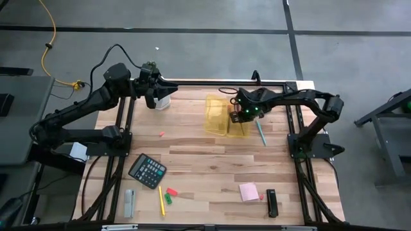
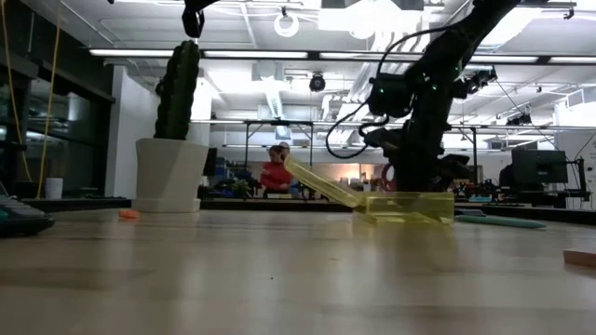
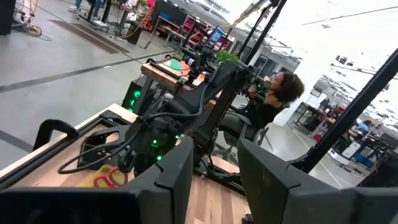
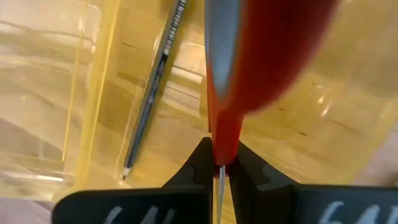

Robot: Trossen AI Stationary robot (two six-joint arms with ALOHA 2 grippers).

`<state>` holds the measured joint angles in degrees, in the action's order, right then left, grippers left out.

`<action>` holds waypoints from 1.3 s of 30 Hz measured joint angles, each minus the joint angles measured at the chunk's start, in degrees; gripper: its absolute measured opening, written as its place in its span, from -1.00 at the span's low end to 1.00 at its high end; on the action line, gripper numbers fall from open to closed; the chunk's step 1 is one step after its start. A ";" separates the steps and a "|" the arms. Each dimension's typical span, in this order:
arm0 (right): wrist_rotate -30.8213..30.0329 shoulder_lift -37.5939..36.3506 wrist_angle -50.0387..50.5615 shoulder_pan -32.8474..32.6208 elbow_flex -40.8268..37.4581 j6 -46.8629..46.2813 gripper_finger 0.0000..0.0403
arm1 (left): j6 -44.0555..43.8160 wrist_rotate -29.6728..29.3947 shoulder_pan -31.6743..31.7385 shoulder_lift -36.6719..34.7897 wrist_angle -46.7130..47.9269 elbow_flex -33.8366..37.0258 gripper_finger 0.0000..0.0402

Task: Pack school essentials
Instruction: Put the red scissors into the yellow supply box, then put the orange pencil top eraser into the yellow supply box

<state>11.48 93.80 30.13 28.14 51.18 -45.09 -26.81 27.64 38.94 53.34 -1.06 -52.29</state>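
Note:
A clear yellow case (image 1: pixel 218 115) lies open at the table's far middle, its lid (image 2: pixel 317 184) slanting up from the tray (image 2: pixel 410 207). A grey pencil (image 4: pixel 152 93) lies inside it. My right gripper (image 1: pixel 241 115) reaches steeply down into the tray, shut on the red-handled scissors (image 4: pixel 230 93), whose red loops (image 3: pixel 109 177) show in the left wrist view. My left gripper (image 1: pixel 156 96) waits open and level at the far left, above a cactus (image 2: pixel 179 88) in a white pot. The teal pen (image 1: pixel 261 131) lies right of the case. The yellow pencil (image 1: pixel 160 199), the green and red pieces (image 1: pixel 169 195) and the pink pad (image 1: pixel 249 191) lie near the front edge. My right gripper pinches the scissors between its two fingertips (image 4: pixel 199 165), where the red handle narrows (image 4: pixel 225 146); a thin metal edge shows between the tips. The fingers come steeply from above. The scissors hang over the case's tray; whether they touch it I cannot tell.
A dark calculator (image 1: pixel 148 170) and a grey bar (image 1: pixel 130 202) lie front left, a small dark object (image 1: pixel 272 202) front right, and an orange piece (image 1: pixel 161 134) left of the case. Bare wood lies between the case and the front row. A person sits beyond the table.

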 joint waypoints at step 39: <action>-2.01 -17.43 1.99 0.43 2.95 12.99 -0.04 | 0.02 0.19 0.04 0.00 -0.02 0.00 -0.43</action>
<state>9.47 76.37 32.12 28.58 54.13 -32.10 -26.79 27.83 38.98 53.34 -1.08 -52.29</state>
